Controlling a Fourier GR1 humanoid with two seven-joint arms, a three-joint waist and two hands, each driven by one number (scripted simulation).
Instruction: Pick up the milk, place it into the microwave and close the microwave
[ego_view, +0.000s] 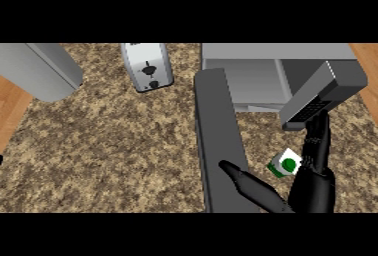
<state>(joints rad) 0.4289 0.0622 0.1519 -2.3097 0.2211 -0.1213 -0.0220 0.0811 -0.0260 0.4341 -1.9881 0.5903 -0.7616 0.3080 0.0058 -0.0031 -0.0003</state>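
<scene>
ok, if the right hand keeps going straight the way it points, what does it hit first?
Probably the milk: it sits in the gap between thumb and fingers of the right hand. The thumb side overlaps the open door, so it may graze that; height unclear.

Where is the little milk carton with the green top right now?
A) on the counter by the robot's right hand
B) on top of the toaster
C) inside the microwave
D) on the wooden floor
A: the milk carton is outside the microwave, low at the right between the open microwave door and the right hand, whose fingers reach around it.
</scene>
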